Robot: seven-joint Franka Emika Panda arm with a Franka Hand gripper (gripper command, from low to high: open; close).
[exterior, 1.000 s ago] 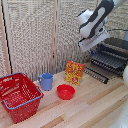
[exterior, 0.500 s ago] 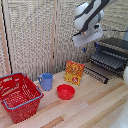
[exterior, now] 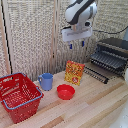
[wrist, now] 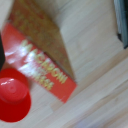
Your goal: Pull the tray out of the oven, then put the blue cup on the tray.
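Tray (exterior: 109,60) and oven (exterior: 114,54) sat at the exterior view's right edge of the tabletop (exterior: 95,107). The rack of dark parallel bars already reached forward out of the oven's mouth, above the lowered door (exterior: 96,73), so the pulling step looked done, or close to it. The blue cup (exterior: 46,81) stood upright well to the exterior view's left, between the red basket (exterior: 19,95) and the red bowl (exterior: 65,91), its handle turned toward the basket. An orange packet (exterior: 74,72) stood between the cup and the oven.

The gripper (exterior: 76,44) hung in the air above the packet, well clear of everything on the tabletop, its two short fingers pointing down with a visible gap between them and nothing held. The wrist view agreed with that place: it looked down on the packet (wrist: 42,57) and the red bowl (wrist: 12,95), with a sliver of dark oven metal (wrist: 122,20) at the frame's edge; the fingers themselves did not show there.

By my reading, the step in hand was the crossing from the oven to the cup. The next move called for travelling further toward the basket side, descending over the cup without knocking the packet or bowl, and closing on the cup's rim or wall firmly enough to lift it upright.
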